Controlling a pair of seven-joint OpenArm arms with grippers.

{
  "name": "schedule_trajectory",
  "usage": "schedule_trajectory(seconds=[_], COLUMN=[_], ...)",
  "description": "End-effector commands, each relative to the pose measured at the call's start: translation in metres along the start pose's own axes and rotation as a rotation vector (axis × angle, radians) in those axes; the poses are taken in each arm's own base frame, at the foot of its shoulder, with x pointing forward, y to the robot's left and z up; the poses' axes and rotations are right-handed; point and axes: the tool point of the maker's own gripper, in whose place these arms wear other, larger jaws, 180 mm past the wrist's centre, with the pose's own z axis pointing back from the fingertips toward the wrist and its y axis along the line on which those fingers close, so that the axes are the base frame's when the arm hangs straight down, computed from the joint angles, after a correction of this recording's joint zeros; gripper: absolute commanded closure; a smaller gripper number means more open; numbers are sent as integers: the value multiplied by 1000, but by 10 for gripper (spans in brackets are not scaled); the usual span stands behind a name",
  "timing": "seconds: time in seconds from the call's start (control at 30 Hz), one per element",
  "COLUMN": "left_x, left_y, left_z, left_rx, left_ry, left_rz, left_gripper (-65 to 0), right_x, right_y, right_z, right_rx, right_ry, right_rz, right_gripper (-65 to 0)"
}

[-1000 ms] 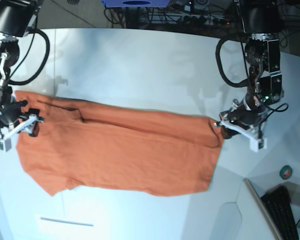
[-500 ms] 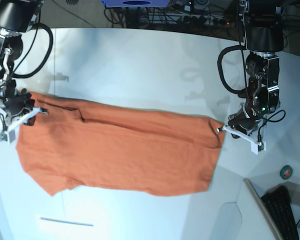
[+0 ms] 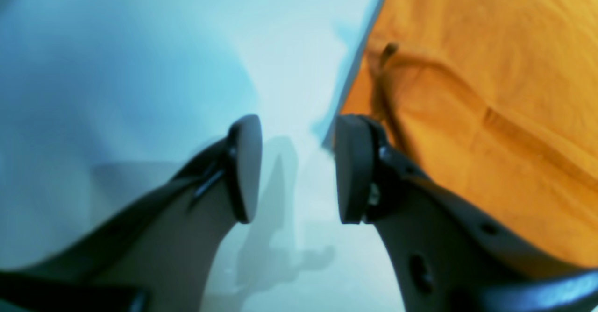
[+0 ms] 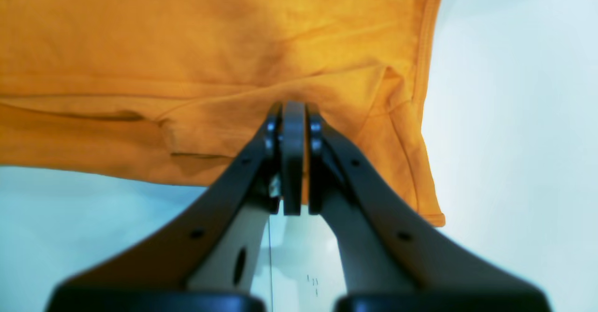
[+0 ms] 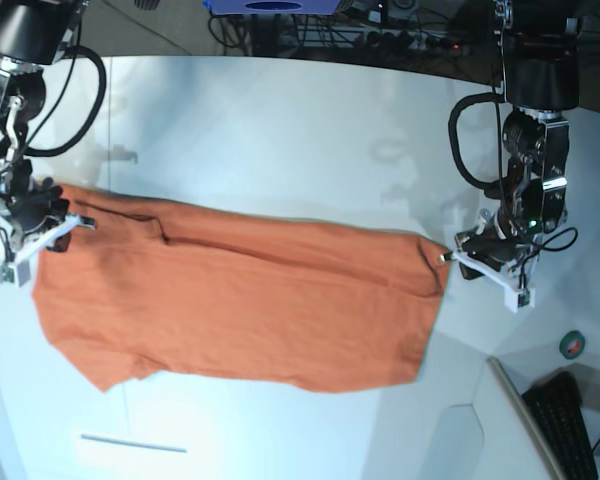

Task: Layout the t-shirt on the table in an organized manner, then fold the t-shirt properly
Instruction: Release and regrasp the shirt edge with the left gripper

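Note:
The orange t-shirt [image 5: 250, 300] lies spread across the white table [image 5: 280, 130], wider than it is deep, with a crease along its upper part. My right gripper [image 5: 42, 238] sits at the shirt's left edge. In the right wrist view this gripper [image 4: 293, 162] is shut, and the t-shirt [image 4: 187, 46] fabric bunches toward its tips. My left gripper [image 5: 482, 262] stands just right of the shirt's right corner. In the left wrist view the left gripper [image 3: 296, 167] is open with bare table [image 3: 140, 69] between the pads, and the t-shirt [image 3: 490, 69] edge runs beside its right finger.
A green tape roll [image 5: 573, 344] and a black keyboard [image 5: 565, 425] lie at the right front. A thin white strip [image 5: 130, 443] sits near the front left. Cables and equipment line the table's far side.
My right gripper has shut at the shirt's left edge and barely moved. My left gripper has drawn a little to the right, off the shirt's corner, and stands open.

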Motion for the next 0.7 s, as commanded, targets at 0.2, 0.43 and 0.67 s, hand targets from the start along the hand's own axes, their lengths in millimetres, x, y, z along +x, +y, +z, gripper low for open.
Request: schedule_trajectory(seconds=[0.2,0.43,0.67], left_x=[11,5,13], left_y=[-6,-5,-7], left_z=[-16,-19,-20], left_rx=[-3,1,0], left_ry=[51,70,59], left_rz=[-169,-182,-178], left_gripper=[-230,-230,-229], right_x=[18,17,17], right_y=[-3,-3,-3], right_z=[3,3,3], right_rx=[-2,-3,-3], right_ry=[-50,-49,-49], right_rz=[7,7,7], right_gripper=[0,0,0])
